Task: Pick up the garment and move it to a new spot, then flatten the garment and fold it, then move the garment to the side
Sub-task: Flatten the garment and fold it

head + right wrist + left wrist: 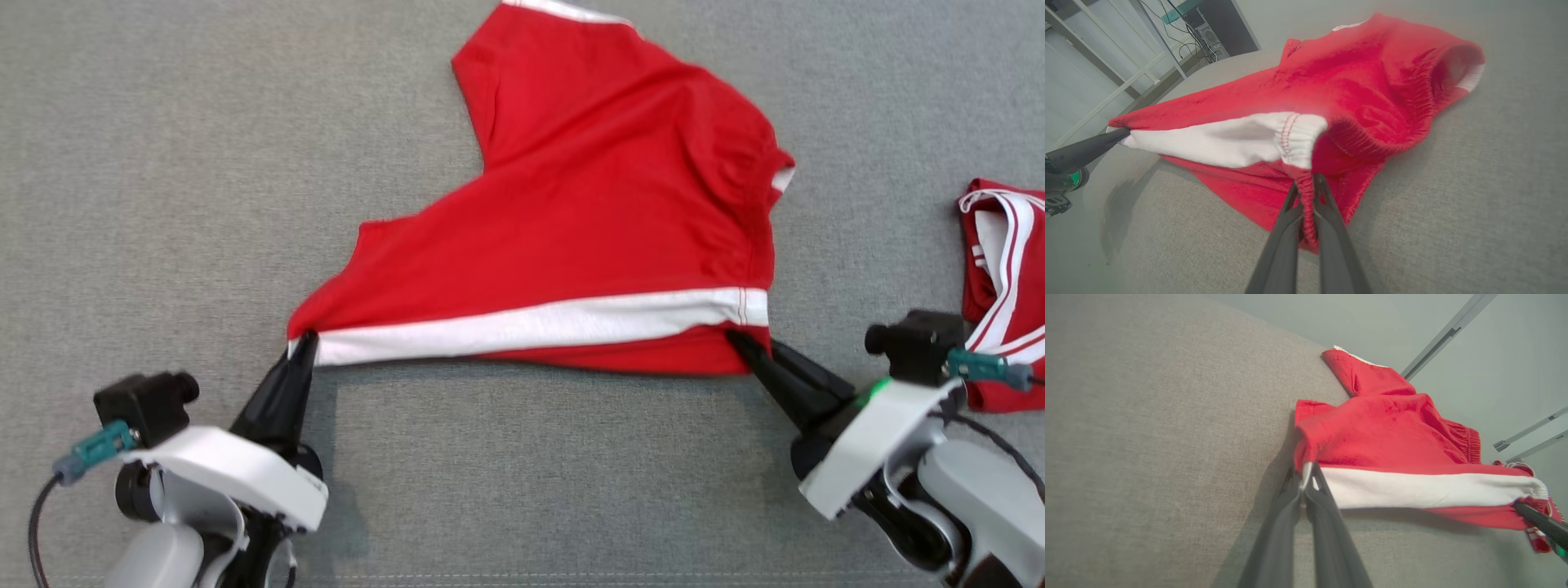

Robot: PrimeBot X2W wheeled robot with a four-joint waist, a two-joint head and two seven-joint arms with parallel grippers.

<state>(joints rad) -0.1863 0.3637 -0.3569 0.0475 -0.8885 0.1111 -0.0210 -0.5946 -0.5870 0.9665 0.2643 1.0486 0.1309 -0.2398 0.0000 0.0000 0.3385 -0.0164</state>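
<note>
Red garment [604, 237] laid on grey fabric-covered table [163, 204], its near white-banded edge pinched at one end by left gripper [304, 341], at the other by right gripper [737, 336]

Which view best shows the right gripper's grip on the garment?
The right wrist view: close up, the right gripper is shut on the elastic edge of the garment. The head view shows its fingers reaching the near right corner; the left wrist view catches a fingertip.
</note>
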